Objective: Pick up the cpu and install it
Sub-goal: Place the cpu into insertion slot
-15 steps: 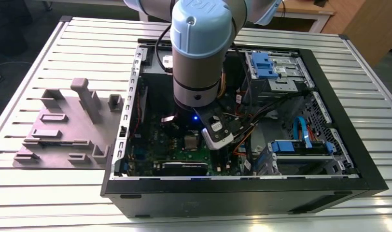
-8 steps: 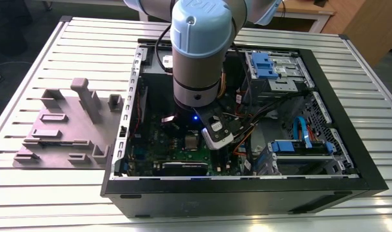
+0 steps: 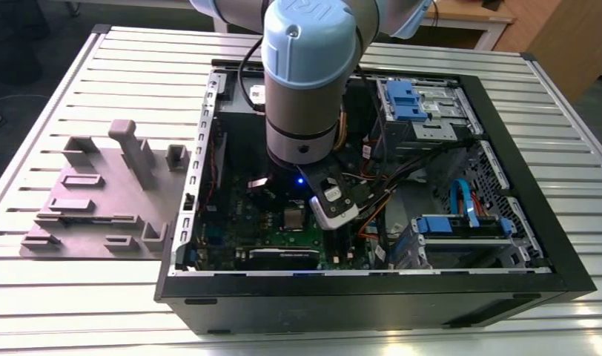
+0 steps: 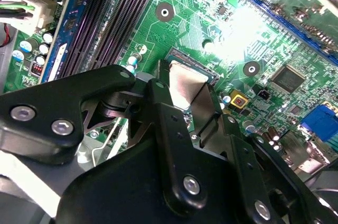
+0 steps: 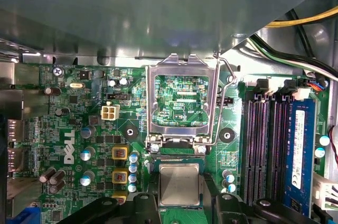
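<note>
The cpu (image 5: 179, 184) is a small silvery square held between my gripper's (image 5: 179, 196) two black fingers (image 5: 149, 203), directly over the dark socket on the green motherboard (image 5: 79, 129). In the second wrist view the cpu (image 4: 186, 82) shows as a bright metal face between the black finger links, with my gripper (image 4: 186, 97) shut on its sides. The shiny socket frame (image 5: 182, 100) stands flipped open just beyond it, its lever (image 5: 224, 102) raised. In the exterior view the arm (image 3: 301, 81) reaches straight down into the open computer case (image 3: 380, 282).
Dark memory slots (image 5: 264, 139) and a blue memory stick (image 5: 301, 150) run beside the socket. Capacitors (image 5: 87, 155) and a white connector (image 5: 109, 111) stand on the other side. Cables and blue drive bays (image 3: 449, 222) fill the case's exterior-view right. A grey plastic tray (image 3: 93, 200) sits outside the case.
</note>
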